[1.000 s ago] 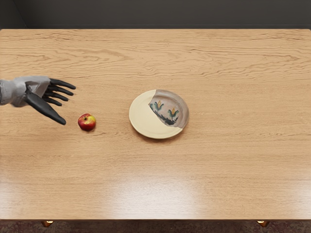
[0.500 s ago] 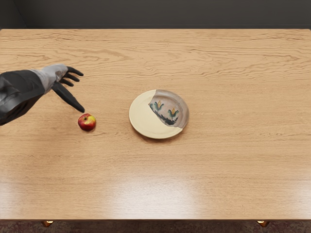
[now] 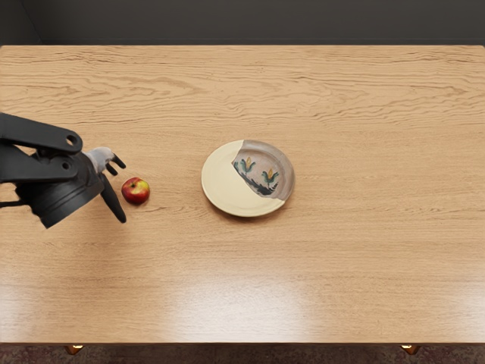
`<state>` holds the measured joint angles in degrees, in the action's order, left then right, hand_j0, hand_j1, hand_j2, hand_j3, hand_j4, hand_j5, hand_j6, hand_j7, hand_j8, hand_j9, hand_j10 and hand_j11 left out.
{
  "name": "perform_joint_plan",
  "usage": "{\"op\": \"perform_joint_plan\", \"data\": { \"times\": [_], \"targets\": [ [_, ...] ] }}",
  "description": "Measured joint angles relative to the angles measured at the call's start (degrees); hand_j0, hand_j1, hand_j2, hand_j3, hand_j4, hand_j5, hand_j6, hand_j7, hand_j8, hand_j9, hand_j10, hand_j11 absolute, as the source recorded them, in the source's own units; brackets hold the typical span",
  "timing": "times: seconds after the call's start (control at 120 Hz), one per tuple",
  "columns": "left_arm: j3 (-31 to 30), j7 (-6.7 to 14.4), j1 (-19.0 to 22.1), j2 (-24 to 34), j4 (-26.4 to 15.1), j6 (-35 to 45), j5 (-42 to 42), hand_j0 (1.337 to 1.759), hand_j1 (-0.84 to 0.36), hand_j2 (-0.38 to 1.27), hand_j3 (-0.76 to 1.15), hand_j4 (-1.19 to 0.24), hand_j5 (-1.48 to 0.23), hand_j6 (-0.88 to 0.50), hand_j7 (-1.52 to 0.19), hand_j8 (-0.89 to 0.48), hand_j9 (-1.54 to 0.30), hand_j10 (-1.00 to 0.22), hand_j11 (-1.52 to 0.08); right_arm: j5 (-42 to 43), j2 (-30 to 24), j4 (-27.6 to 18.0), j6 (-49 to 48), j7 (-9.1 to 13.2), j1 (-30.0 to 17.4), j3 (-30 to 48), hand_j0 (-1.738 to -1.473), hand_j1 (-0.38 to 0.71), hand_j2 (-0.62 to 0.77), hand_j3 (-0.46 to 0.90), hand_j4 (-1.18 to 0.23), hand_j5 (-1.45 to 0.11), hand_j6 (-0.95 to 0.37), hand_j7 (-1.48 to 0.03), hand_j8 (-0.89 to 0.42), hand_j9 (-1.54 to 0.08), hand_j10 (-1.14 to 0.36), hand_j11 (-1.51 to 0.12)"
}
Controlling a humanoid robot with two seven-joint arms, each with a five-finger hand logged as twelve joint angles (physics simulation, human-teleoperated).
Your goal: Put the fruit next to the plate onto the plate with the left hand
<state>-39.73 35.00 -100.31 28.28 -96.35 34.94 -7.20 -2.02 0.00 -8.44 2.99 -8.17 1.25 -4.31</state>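
A small red apple (image 3: 136,190) lies on the wooden table, a short way left of the plate (image 3: 226,189). The plate is cream with a grey part bearing two painted flowers, and nothing rests on it. My left hand (image 3: 112,183) comes in from the left edge and sits just left of the apple, close to it but not touching. Its black fingers are spread, with the thumb (image 3: 115,205) pointing down toward the table's front. The bulky dark forearm (image 3: 53,182) hides part of the palm.
The wooden table (image 3: 341,250) stretches wide to the right and front of the plate. Its far edge meets a dark wall.
The left hand has come down and forward from behind the apple to its left side, and the forearm has swung into view. Apple and plate have not moved.
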Motion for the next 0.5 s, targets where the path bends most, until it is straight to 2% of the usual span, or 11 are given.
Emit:
{"op": "perform_joint_plan", "data": {
  "times": [0.5],
  "targets": [
    [-2.39, 0.0, 0.1, -9.56, 8.38, 0.06, 4.92, 1.658, 0.06, 0.05, 0.0, -0.25, -0.32, -0.25, -0.32, -0.25, -0.32, -0.25, -0.32, 0.0, 0.0, 0.0, 0.0, -0.02, 0.01, 0.01, -1.658, -0.3, -0.01, 0.0, -0.04, -0.05, -0.04, -0.05, -0.04, -0.05, -0.04, -0.05]
  ]
}}
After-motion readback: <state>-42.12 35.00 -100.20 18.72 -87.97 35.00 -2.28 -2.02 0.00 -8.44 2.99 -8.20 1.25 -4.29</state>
